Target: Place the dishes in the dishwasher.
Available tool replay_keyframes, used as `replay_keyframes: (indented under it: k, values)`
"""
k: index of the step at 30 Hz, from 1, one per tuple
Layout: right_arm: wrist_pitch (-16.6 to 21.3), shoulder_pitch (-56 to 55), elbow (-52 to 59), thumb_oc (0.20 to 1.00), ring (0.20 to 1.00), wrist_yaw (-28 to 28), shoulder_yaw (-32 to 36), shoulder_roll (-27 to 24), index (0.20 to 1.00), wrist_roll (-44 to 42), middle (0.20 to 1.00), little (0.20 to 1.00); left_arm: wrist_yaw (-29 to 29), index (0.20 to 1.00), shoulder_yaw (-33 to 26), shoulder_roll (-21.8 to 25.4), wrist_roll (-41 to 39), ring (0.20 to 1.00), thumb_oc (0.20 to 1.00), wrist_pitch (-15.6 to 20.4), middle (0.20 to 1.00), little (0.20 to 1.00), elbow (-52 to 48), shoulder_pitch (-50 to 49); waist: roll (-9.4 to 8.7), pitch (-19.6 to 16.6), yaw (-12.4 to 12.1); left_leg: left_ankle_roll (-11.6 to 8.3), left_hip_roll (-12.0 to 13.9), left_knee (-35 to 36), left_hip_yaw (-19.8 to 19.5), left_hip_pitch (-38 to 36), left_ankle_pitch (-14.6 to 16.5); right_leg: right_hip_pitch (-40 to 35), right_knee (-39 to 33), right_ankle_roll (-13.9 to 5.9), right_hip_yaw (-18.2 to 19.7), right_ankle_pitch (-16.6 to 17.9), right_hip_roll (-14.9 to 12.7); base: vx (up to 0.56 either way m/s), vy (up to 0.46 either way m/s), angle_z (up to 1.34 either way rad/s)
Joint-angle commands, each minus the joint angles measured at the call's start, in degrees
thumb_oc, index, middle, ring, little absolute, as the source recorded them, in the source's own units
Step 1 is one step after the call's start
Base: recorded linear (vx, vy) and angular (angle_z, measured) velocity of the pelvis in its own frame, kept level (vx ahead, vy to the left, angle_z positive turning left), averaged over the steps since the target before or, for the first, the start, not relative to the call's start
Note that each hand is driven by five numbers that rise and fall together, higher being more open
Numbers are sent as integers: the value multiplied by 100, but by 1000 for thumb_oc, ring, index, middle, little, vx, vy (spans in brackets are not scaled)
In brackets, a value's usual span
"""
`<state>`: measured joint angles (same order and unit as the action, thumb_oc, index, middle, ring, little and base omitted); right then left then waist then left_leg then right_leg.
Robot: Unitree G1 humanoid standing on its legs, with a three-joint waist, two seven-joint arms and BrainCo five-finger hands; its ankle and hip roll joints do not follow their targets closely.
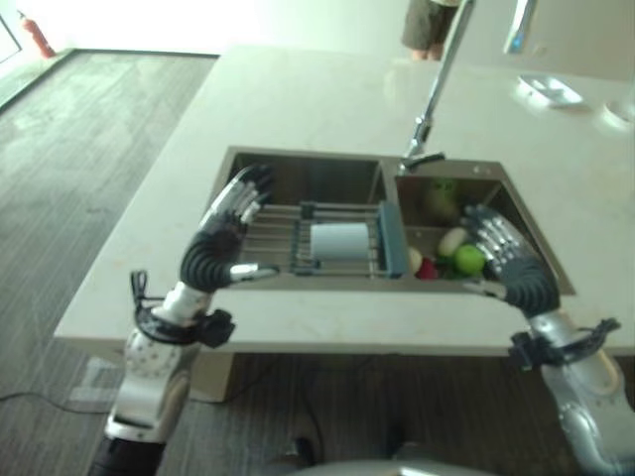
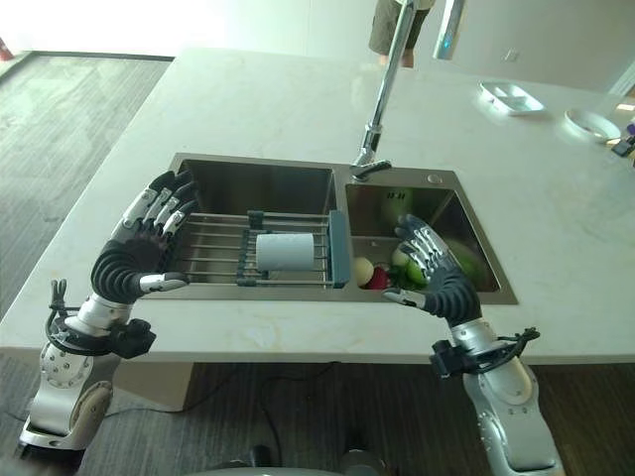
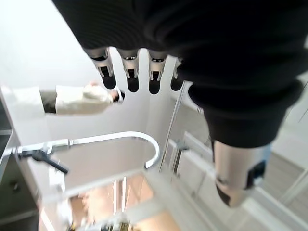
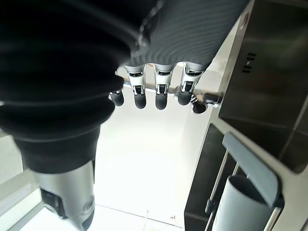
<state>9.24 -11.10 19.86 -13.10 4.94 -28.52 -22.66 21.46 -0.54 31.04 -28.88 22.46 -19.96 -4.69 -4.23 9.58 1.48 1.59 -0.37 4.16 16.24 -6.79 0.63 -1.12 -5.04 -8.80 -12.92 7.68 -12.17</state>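
A white cup [image 1: 339, 241] lies on its side on a wire rack [image 2: 208, 243] that spans the left basin of a steel double sink [image 1: 298, 159]. My left hand [image 1: 223, 233] hovers open over the rack's left end, its fingers straight and holding nothing. Over the right basin, my right hand [image 2: 437, 273] is open too, fingers spread well above a green apple [image 1: 469, 260]. The right wrist view shows the cup [image 4: 240, 207] and the rack's grey-blue end bar [image 4: 252, 163] past the straight fingers [image 4: 161, 94].
A tall faucet [image 2: 382, 89] rises behind the divider between the basins. A pale fruit [image 1: 451, 241] and a red one [image 2: 378, 281] lie beside the apple. Two small dishes [image 2: 511, 96] sit on the white counter [image 1: 298, 89] at the far right. A person [image 1: 432, 25] stands behind the counter.
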Motion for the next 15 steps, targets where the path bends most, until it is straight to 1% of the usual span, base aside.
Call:
replay_keyframes:
  k: [1,2,4,5,6,7,8,10,11,12,13,14,15]
  values:
    - [263,426,318,1000,1000,58,89,-144,1000,-126,1000,1000,296,1000,-136,-173,-157,1000,1000,154,1000,1000,-353,124,301,-125,69,-356,436,84,-782,14,31,-418,214,-81,33,-451,237,102,-107,-11]
    - [250,471,330,1000,1000,89,43,-153,1000,-67,1000,1000,162,1000,-117,-162,-10,1000,1000,149,1000,1000,-342,151,310,-141,77,-368,444,84,-754,-24,51,-465,135,-80,27,-427,243,92,-106,-13]
    - [112,623,312,1000,1000,169,-32,-194,1000,37,1000,1000,-467,1000,-160,-101,591,1000,1000,163,1000,1000,-272,191,349,-187,101,-398,483,84,-670,-107,99,-518,39,-77,45,-418,261,78,-91,-12]
    - [91,630,292,1000,1000,169,-18,-223,1000,48,1000,1000,-616,1000,-209,-50,675,1000,1000,107,1000,1000,-225,184,362,-203,118,-403,491,84,-652,-129,114,-539,37,-73,85,-440,280,86,-88,-17]
    - [54,585,293,1000,1000,100,71,-269,1000,-10,1000,1000,-808,1000,-380,10,630,1000,1000,-88,1000,1000,-135,147,390,-236,152,-411,520,84,-623,-176,130,-567,48,-58,121,-476,312,73,-76,-15]
    - [50,549,301,1000,1000,67,111,-263,1000,-18,1000,1000,-911,1000,-424,-2,767,1000,1000,12,1000,1000,-74,125,398,-249,165,-408,529,84,-620,-195,139,-578,51,-49,127,-493,322,67,-78,-14]
    - [44,504,315,1000,1000,32,176,-258,1000,-8,1000,1000,-1147,1000,-478,-5,1114,1000,1000,253,1000,1000,-22,115,408,-257,191,-415,548,84,-611,-216,149,-591,49,-38,134,-518,334,32,-47,-5]
    - [42,462,272,1000,1000,-4,237,-286,1000,-18,1000,1000,-1436,1000,-558,104,1683,1000,1000,346,1000,1000,85,191,423,-280,264,-454,590,84,-585,-254,147,-607,30,-29,165,-530,354,31,-51,-1]
    - [33,456,255,1000,1000,-40,268,-309,1000,-27,1000,1000,-1306,1000,-574,169,1536,1000,1000,54,1000,1000,131,230,440,-301,296,-471,603,84,-588,-268,142,-619,25,-20,190,-540,370,27,-36,0]
    - [22,459,262,1000,1000,-77,275,-315,1000,-23,1000,1000,-1125,1000,-577,187,1183,1000,1000,-286,1000,1000,187,264,460,-316,320,-477,608,84,-587,-282,140,-629,26,-17,199,-550,381,0,0,0]
    - [35,509,242,1000,1000,-149,242,-305,1000,30,1000,1000,-1116,1000,-524,194,1147,1000,1000,-540,1000,1000,371,356,502,-328,366,-488,617,84,-578,-311,137,-648,30,-10,226,-563,402,0,0,0]
    - [13,592,210,1000,1000,-199,187,-306,1000,92,1000,1000,-1240,1000,-426,283,1376,1000,1000,-687,1000,1000,620,482,542,-353,423,-497,623,84,-559,-337,138,-655,23,-12,252,-562,405,12,21,-5]
    - [-32,657,179,1000,1000,-217,168,-342,1000,85,1000,1000,-1271,1000,-386,391,1737,1000,1000,-761,1000,1000,810,583,571,-372,459,-504,627,84,-538,-358,137,-664,17,-16,268,-561,407,8,21,-6]
